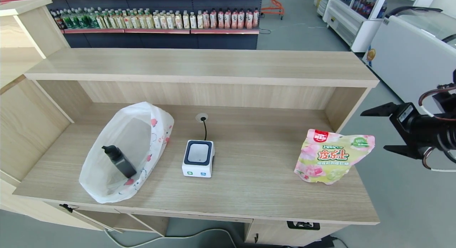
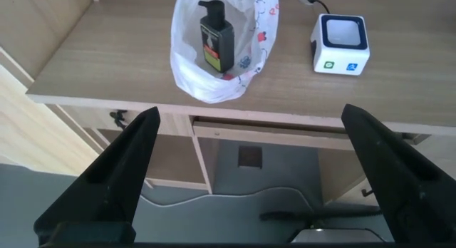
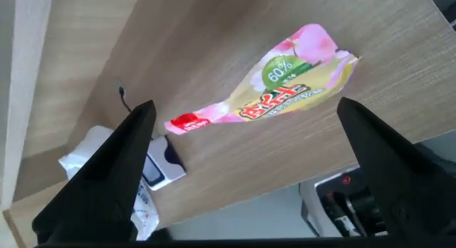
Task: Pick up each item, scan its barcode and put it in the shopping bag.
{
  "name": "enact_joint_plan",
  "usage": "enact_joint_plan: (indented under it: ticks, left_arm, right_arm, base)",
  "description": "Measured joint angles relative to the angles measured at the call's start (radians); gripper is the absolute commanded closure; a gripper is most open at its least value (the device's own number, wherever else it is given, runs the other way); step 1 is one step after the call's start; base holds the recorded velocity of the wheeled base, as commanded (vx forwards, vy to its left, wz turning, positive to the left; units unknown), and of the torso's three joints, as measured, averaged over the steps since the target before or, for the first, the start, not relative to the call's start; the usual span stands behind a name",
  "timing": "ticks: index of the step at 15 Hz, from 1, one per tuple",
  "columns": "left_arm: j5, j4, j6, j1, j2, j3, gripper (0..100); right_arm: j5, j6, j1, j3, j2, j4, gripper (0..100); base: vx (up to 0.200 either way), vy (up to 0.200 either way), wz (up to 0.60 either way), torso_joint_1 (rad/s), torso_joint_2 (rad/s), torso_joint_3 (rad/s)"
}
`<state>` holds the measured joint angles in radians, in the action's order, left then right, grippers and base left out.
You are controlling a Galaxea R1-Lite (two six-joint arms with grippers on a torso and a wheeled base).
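Note:
A pink and green snack pouch (image 1: 333, 157) stands upright on the wooden counter (image 1: 256, 169) near its right end. My right gripper (image 1: 373, 131) hangs open just off the counter's right side, level with the pouch and apart from it; in the right wrist view the pouch (image 3: 285, 88) stands beyond the spread fingers (image 3: 121, 162). A white shopping bag (image 1: 149, 134) lies open at the left with a black pump bottle (image 1: 119, 160) inside. The white barcode scanner (image 1: 198, 158) sits mid-counter. My left gripper (image 2: 251, 112) is open and empty, in front of and above the counter's front edge, facing the bag (image 2: 187, 70) and bottle (image 2: 216, 38).
A raised shelf (image 1: 199, 66) and side walls enclose the counter's back and ends. The scanner's black cable (image 1: 205, 128) runs to a hole behind it. A drawer front (image 2: 271, 134) sits under the counter edge. Chest freezers (image 1: 409, 45) stand to the right, beyond the aisle floor.

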<state>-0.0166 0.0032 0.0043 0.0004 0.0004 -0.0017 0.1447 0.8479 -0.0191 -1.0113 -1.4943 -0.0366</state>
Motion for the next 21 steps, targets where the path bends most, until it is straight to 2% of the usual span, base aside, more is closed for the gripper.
enact_joint_plan:
  ticks: [2,5,9,18,19,21]
  left_arm:
    - [0.0,0.0,0.0,0.0,0.0,0.0,0]
    - [0.0,0.0,0.0,0.0,0.0,0.0,0]
    - [0.0,0.0,0.0,0.0,0.0,0.0,0]
    - [0.0,0.0,0.0,0.0,0.0,0.0,0]
    - [0.0,0.0,0.0,0.0,0.0,0.0,0]
    - [0.0,0.0,0.0,0.001,0.0,0.0,0]
  right_arm:
    - [-0.046,0.083,0.013,-0.054,-0.055,-0.052,0]
    - [-0.052,0.159,0.062,-0.085,-0.126,-0.053,0]
    - [-0.087,0.208,0.131,-0.096,-0.216,-0.049,0]
    - [-0.185,0.217,0.232,-0.103,-0.444,0.125,0]
    - [-0.207,0.217,0.24,-0.104,-0.461,0.138,100]
    - [-0.213,0.201,0.253,-0.105,-0.484,0.145,100]
  base:
    - [0.0,0.0,0.0,0.0,0.0,0.0]
    - [0.0,0.0,0.0,0.0,0.0,0.0]
    - [0.0,0.0,0.0,0.0,0.0,0.0]
    - [0.0,0.0,0.0,0.0,0.0,0.0]
    - [0.0,0.0,0.0,0.0,0.0,0.0]
    - [0.0,0.0,0.0,0.0,0.0,0.0]
